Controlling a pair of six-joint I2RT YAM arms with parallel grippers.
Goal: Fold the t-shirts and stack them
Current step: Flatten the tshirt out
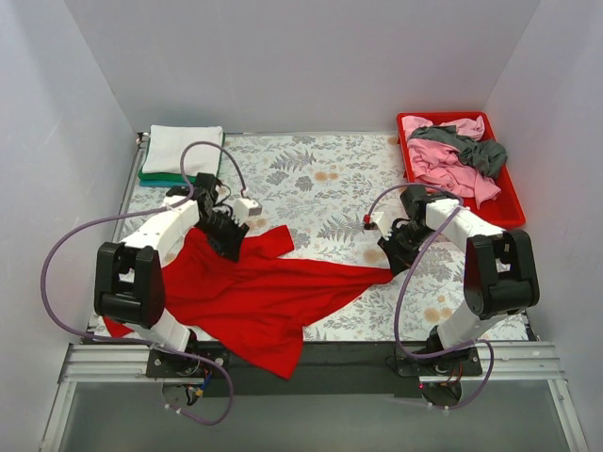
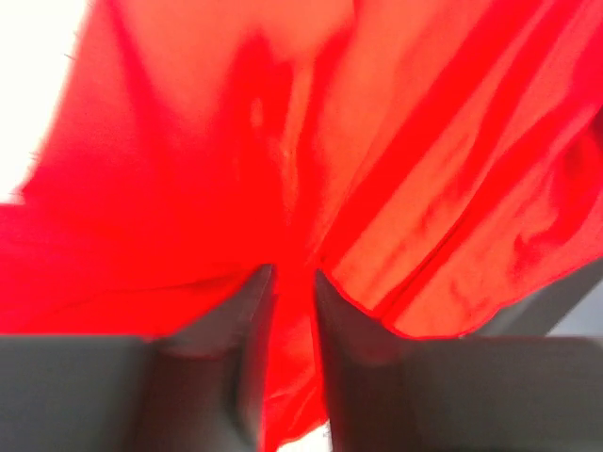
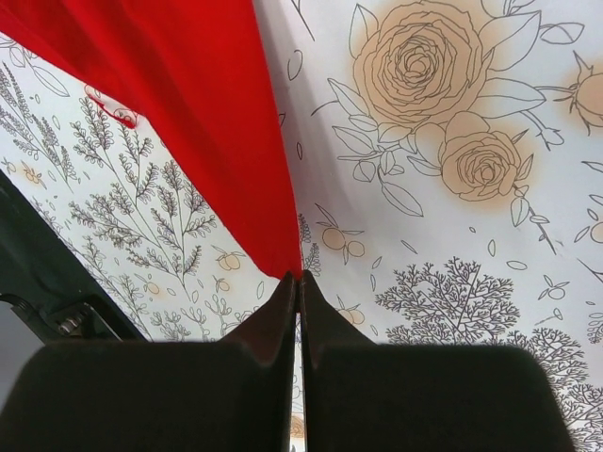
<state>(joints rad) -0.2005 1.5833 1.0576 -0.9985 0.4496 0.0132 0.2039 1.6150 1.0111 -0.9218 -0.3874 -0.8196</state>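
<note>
T-shirt [image 1: 254, 292], bright red, sprawled across table [image 1: 320, 179], held by the right arm to flatten for folding. Right gripper [image 3: 298, 278] pinched tight on its corner; left gripper [image 2: 294, 273] slightly open above bunched cloth, view blurred.

My spread shirt [image 1: 254, 301] lies lower centre; the folded stack [image 1: 184, 151] upper left; the tray [image 1: 513, 209], holding a heap [image 1: 452, 155], upper right.

Red t-shirt [image 1: 254, 297] spills over the counter's [image 1: 320, 179] near edge, left tool [image 1: 232, 247] slightly open and right tool [image 1: 388, 267] pinching one end.
</note>
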